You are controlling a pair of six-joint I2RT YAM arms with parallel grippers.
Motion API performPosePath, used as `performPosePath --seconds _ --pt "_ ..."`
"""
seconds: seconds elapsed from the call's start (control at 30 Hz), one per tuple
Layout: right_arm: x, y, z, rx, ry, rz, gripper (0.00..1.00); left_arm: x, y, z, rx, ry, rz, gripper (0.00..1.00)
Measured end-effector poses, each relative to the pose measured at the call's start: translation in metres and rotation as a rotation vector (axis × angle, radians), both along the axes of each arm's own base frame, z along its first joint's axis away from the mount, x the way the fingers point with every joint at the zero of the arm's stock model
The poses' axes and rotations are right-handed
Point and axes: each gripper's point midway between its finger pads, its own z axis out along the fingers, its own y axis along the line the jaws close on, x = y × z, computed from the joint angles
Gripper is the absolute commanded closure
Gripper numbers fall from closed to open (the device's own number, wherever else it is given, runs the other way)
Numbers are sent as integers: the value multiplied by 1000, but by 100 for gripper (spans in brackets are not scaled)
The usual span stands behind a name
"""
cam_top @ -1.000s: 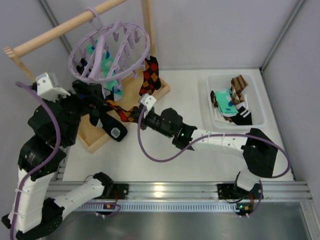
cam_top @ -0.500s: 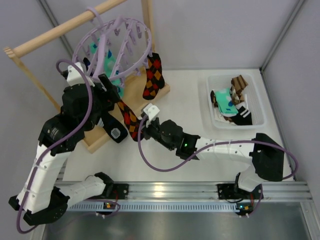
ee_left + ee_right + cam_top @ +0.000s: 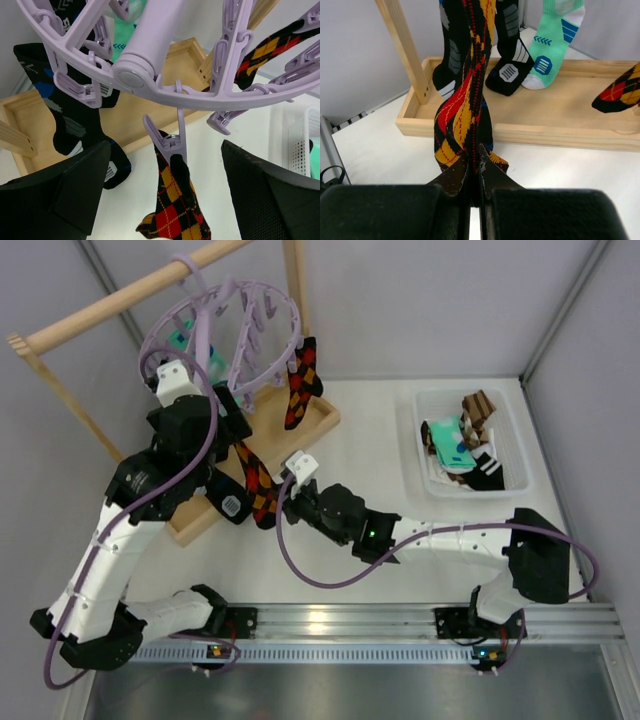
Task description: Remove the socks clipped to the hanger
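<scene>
The pale-lavender hanger [image 3: 225, 335] hangs from the wooden rod, its hub [image 3: 137, 65] close above my left wrist camera. One of its clips [image 3: 170, 142] pinches a black argyle sock [image 3: 177, 205] with red and orange diamonds. My left gripper [image 3: 165, 145] stands open, one finger on each side of that clip and touching nothing. My right gripper [image 3: 475, 155] is shut on the lower end of the same argyle sock [image 3: 465, 95], which it holds stretched down from the ring [image 3: 255, 475]. A second argyle sock [image 3: 300, 385], a black sock [image 3: 507, 65] and a teal-mint sock [image 3: 552, 40] also hang clipped.
The wooden frame's base tray [image 3: 310, 425] lies under the hanger, with an upright post [image 3: 402, 50] beside the stretched sock. The rod [image 3: 110, 305] runs up to the back. A white bin [image 3: 510, 415] at the right holds several loose socks [image 3: 460, 445].
My left arm has come down and swung right, bringing its open gripper under the hanger around the clip. My right gripper has drawn the argyle sock toward the near side.
</scene>
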Motion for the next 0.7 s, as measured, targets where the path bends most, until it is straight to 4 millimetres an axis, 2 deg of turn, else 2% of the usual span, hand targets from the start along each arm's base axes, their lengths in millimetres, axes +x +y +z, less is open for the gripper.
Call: performPosePath --seconds 0.17,0.2,0.53,0.57,0.63,0.67,0.7 --pt "-5 2 0 0 1 11 100 2 3 0 6 -8 25 8" --pt "-6 3 0 0 1 12 100 3 4 0 7 -9 28 12" --pt "-11 5 -1 -3 1 24 100 16 3 -7 38 -7 66 27" --pt "-12 5 -1 -4 2 25 100 18 2 -7 41 -7 67 33" --pt "-13 6 -1 -4 1 29 100 21 2 -7 44 -12 73 38" --pt "-14 6 -1 -4 1 31 100 23 3 -8 49 -12 77 46" --pt "-15 7 -1 -4 1 33 100 25 4 -8 50 -14 83 51"
